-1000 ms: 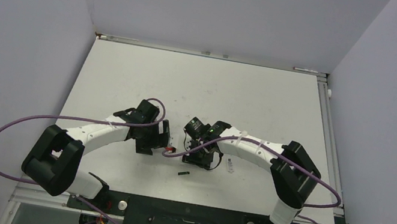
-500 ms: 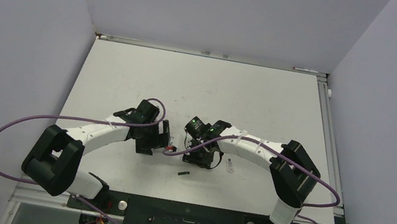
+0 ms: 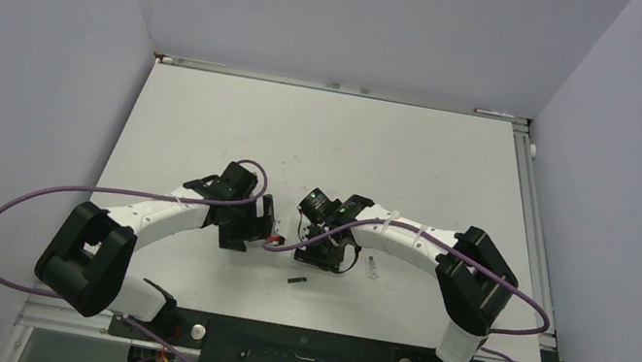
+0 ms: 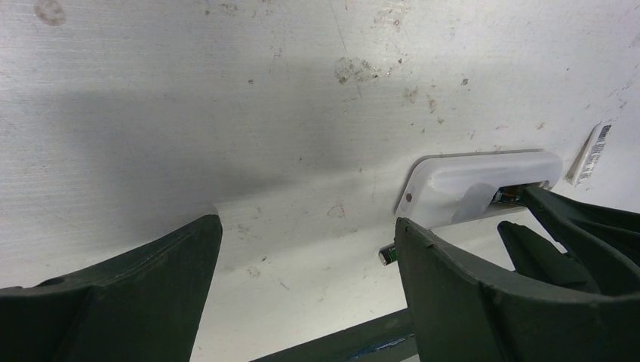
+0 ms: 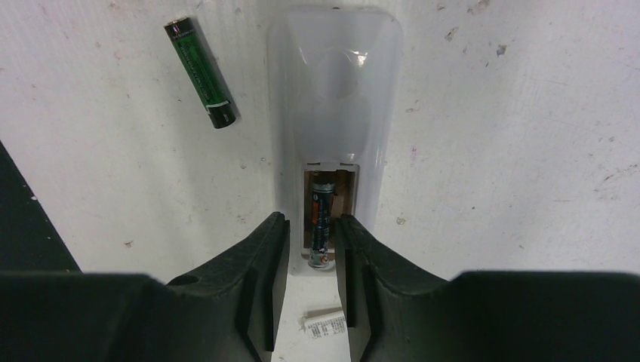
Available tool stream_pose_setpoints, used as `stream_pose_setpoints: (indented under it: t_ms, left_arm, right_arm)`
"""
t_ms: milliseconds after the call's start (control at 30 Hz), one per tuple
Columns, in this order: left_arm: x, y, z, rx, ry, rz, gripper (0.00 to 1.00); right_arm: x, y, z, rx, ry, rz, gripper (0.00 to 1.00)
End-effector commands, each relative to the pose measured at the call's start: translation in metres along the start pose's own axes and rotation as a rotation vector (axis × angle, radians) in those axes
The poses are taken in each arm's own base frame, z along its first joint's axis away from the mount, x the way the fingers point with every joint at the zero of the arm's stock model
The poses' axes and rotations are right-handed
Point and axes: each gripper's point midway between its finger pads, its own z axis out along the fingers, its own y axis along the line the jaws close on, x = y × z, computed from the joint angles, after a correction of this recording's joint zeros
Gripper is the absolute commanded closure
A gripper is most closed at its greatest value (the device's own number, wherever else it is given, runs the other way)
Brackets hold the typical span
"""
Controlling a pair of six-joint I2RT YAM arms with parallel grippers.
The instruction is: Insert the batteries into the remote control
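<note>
I see the remote control [image 5: 336,90] lying slot-up near the middle of the table [image 3: 354,137], under my right gripper [image 5: 312,222]. One battery [image 5: 320,215] sits in the open end of the slot. The right fingers [image 5: 264,256] stand narrow on either side of it, and I cannot tell whether they pinch it. The other battery [image 5: 200,73] lies loose on the table, just to the near side of the remote. My left gripper [image 4: 307,226] hangs wide open and empty, just left of the remote.
</note>
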Motion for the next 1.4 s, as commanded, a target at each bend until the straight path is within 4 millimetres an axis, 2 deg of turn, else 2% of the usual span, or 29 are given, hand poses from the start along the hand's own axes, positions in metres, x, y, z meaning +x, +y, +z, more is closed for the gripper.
stream_pose_setpoints:
  t_ms: [0,333,667,1367]
  left_arm:
    - [-0.005,-0.005,-0.003,0.033,-0.018,0.010,0.18]
    - [-0.005,-0.006,-0.002,0.035,-0.019,0.009,0.18]
    - [-0.005,-0.006,-0.002,0.035,-0.019,0.009,0.18]
    - [-0.005,-0.006,0.000,0.036,-0.014,0.010,0.18]
  right_arm:
    - [0.000,0.001,0.007,-0.022,-0.008,0.007,0.72]
    - [0.003,0.008,0.010,-0.042,-0.001,0.008,0.77]
    - [0.002,0.007,0.008,-0.033,-0.005,0.008,0.78]
    - [-0.013,-0.019,-0.009,0.105,-0.040,0.006,0.72]
